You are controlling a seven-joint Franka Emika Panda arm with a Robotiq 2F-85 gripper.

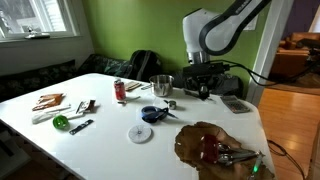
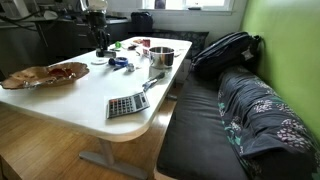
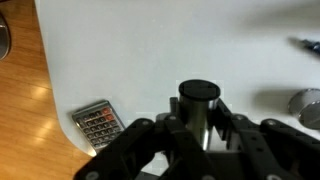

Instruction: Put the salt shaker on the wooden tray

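Note:
My gripper (image 3: 198, 118) is shut on the salt shaker (image 3: 197, 94), a shiny metal cylinder with a dark top, and holds it sideways above the white table. In both exterior views the gripper (image 1: 203, 88) (image 2: 101, 49) hangs over the table's far side, near the steel pot; the shaker is small but can be made out there. The wooden tray (image 1: 195, 140) (image 2: 30, 78), glossy brown with a wavy outline, lies at a table end, apart from the gripper. It holds a red item and a metal utensil.
A calculator (image 3: 98, 122) (image 1: 236, 104) (image 2: 127, 103) lies near the table edge. A steel pot (image 1: 162, 84) (image 2: 160, 55), a red can (image 1: 120, 90), a blue object (image 1: 153, 114) and a small white-grey disc (image 1: 139, 133) sit mid-table. A backpack (image 2: 225, 50) rests on the dark bench.

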